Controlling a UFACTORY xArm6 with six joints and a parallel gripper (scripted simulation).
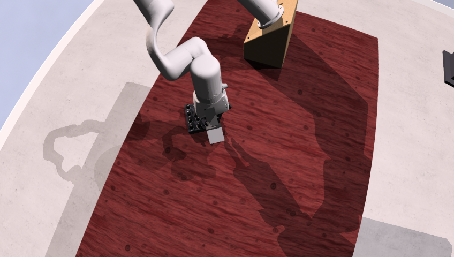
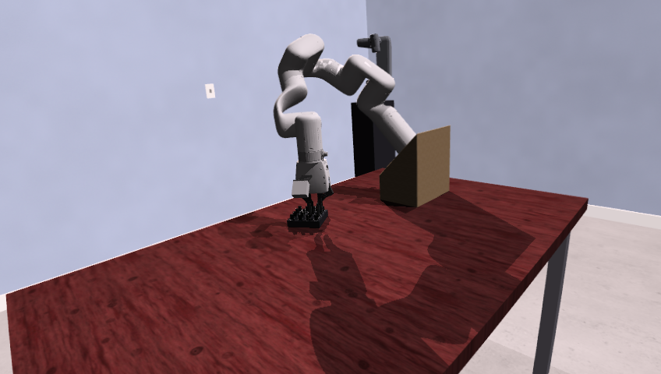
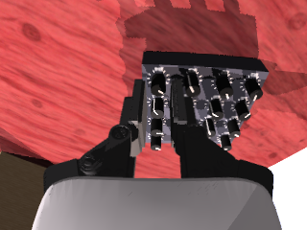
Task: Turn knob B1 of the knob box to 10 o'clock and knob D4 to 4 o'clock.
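Knob box point(image 1: 193, 118): standing on the dark red table point(image 2: 486, 222), left of centre, well apart from the wooden wedge mount point(image 2: 419, 169)
Gripper point(image 3: 164, 133): lowered among the knobs, fingers partly apart; grasp cannot be judged

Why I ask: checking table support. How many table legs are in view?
1: a grey leg under the right corner of the table, exterior view. Others may be hidden beneath the top.

The gripper point(image 3: 168, 129) hides part of the knob box point(image 3: 203, 64); printed names and marks are too small to read.
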